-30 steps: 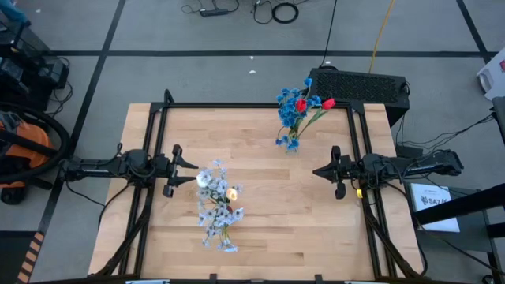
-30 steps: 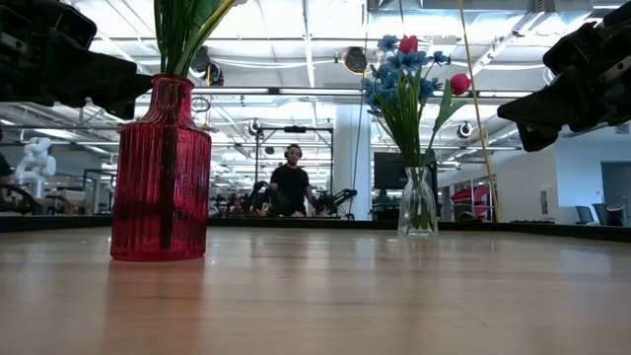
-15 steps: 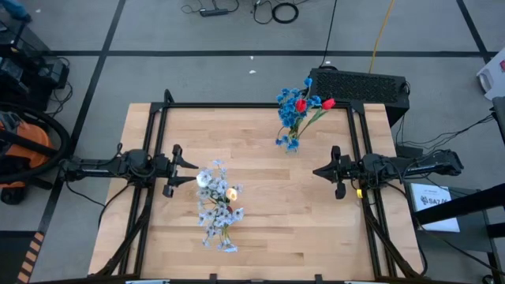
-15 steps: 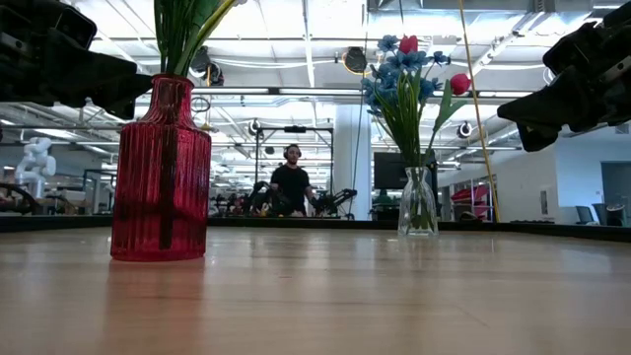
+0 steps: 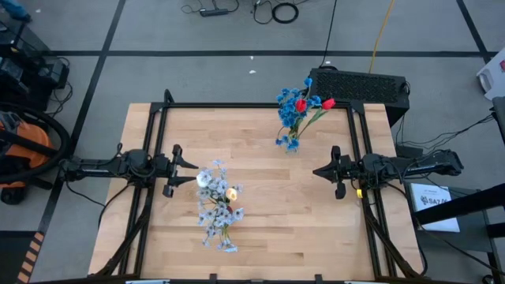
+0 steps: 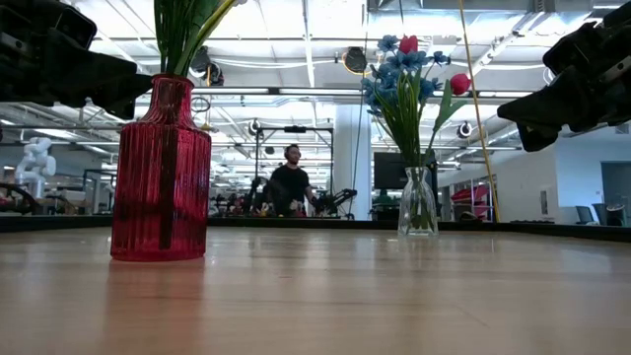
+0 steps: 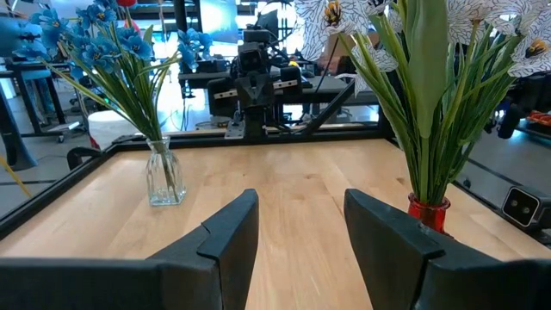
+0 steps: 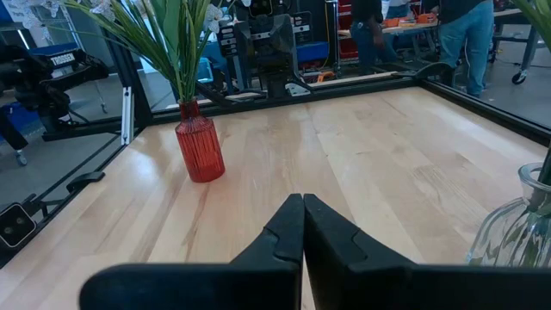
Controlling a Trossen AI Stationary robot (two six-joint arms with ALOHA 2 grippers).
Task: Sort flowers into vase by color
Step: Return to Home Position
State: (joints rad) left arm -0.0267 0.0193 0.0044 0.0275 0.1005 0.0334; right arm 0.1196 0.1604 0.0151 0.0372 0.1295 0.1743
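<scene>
The left gripper (image 7: 299, 207) hangs empty over the left side of the light wooden table (image 5: 260, 237), its two dark fingers partly open with bare board showing between them. Just ahead of it and a little to one side stands the ribbed red glass vase (image 6: 161, 177). This vase holds the pale blue-white artificial flowers (image 5: 215, 201) on upright green stems, whose blooms reach close to the fingertips in the high view without touching them.

The right gripper (image 8: 303, 202) waits over the right side, its fingers pressed together on nothing. The clear glass vase (image 6: 418, 202) stands nearer this arm, towards the far edge, and carries the bright blue clusters and red buds (image 5: 298, 106).

No stem lies loose on the board, so the sorting looks finished. The retreat probably turns on the left gripper backing straight away from the white blooms rather than sweeping across them.

Against the earlier frames, both arms and both vases sit exactly as they did. Only the person (image 6: 288, 182) in the room behind has shifted slightly.
</scene>
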